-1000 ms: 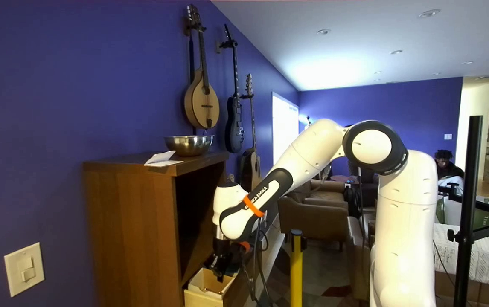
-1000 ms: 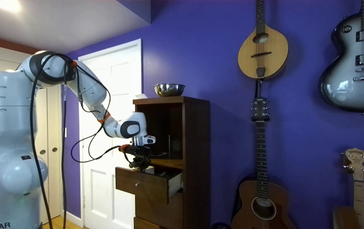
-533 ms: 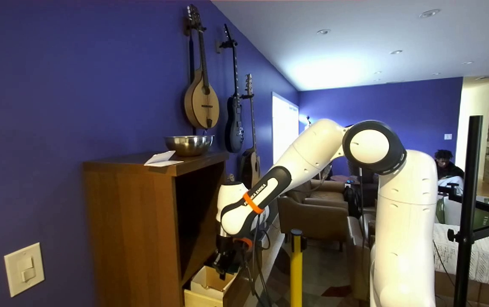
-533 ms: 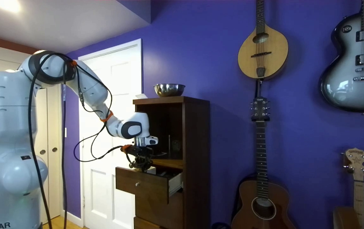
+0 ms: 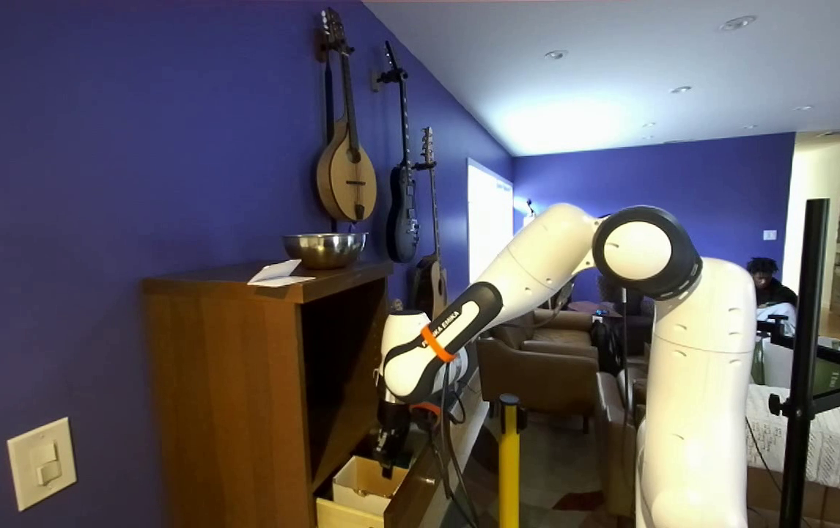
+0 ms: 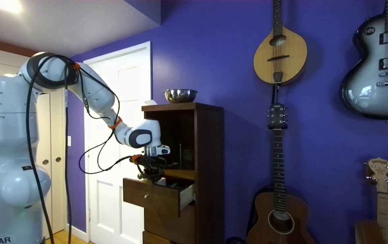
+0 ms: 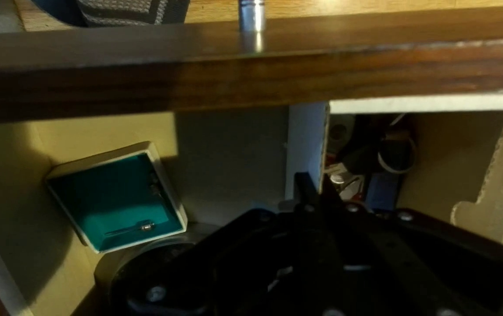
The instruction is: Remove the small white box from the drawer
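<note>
Half the job, at a guess, is done: the drawer [image 5: 347, 515] stands pulled out, and the hand [image 7: 316, 181] looks clamped on one wall of the small white box [image 5: 358, 500], astride its cardboard rim. The box stands inside the drawer with odds and ends [image 7: 349, 184] in it, its base out of sight, so lifting it clear and carrying it away seem left to do.
</note>
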